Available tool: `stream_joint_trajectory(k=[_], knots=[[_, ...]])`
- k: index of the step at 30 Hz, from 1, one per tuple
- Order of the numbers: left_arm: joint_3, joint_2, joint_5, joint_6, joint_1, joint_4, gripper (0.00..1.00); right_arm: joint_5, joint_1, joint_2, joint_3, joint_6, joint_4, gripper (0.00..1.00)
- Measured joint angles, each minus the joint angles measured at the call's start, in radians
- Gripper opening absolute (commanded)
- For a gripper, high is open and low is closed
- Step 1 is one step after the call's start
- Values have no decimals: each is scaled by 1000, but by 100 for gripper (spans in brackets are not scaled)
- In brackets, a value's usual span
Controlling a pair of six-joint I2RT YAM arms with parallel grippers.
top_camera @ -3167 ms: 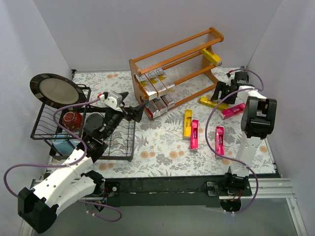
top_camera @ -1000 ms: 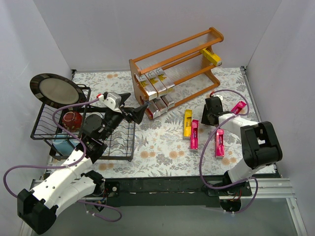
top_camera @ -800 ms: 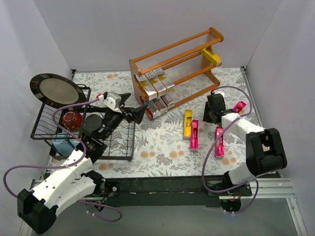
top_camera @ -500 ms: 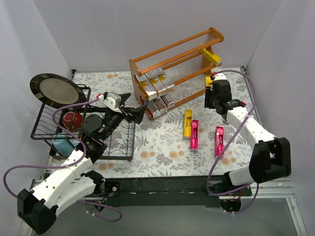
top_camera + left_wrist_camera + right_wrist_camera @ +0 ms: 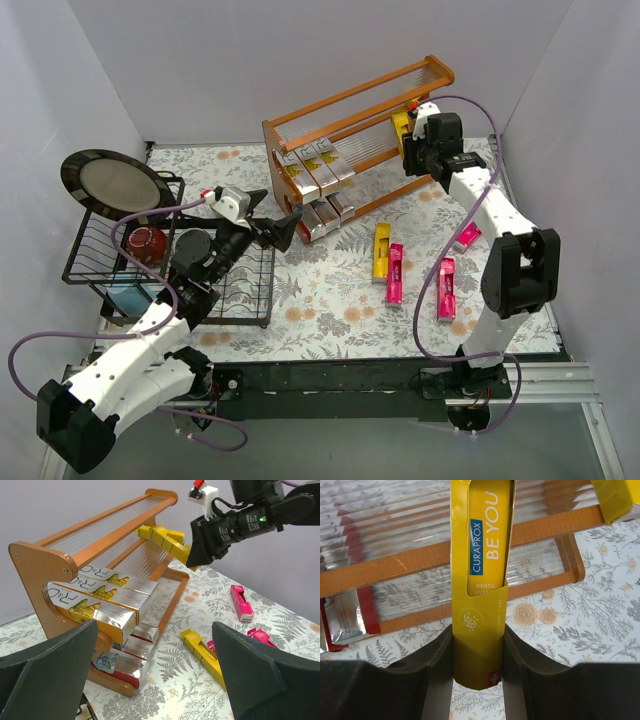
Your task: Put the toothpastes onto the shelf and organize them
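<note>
Hazard: the yellow rectangular toothpaste carton (image 5: 482,580) is clamped only at its lower end. Contact with a rail of the orange-brown wooden slatted shelf (image 5: 395,565) could pivot or dislodge it. The right gripper (image 5: 477,647) is closed on this carton, which projects from the fingers toward frame top, across the shelf tiers.

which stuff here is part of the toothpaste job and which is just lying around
Job: shelf, yellow carton in the right gripper, silver cartons on the shelf, loose yellow carton, loose magenta cartons.
Lying about: dish rack, plate, mug.
</note>
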Motion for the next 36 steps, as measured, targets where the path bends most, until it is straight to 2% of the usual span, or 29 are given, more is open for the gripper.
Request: stream_joint_trajectory(k=[9,15,21,26,36], knots=[[0,32,0,8,0,-2,98,-56,-17,220,206,-68,-37,42],[0,35,-11,16,0,3,98,-68,-22,290,344,-121,-33,43],[0,75,-24,26,0,3,98,-73,-30,362,440,-154,-23,53],[0,93,-27,31,0,0,98,-56,-43,411,447,-163,4,60],[0,93,-30,35,-1,1,98,3,-54,405,392,-184,109,56]])
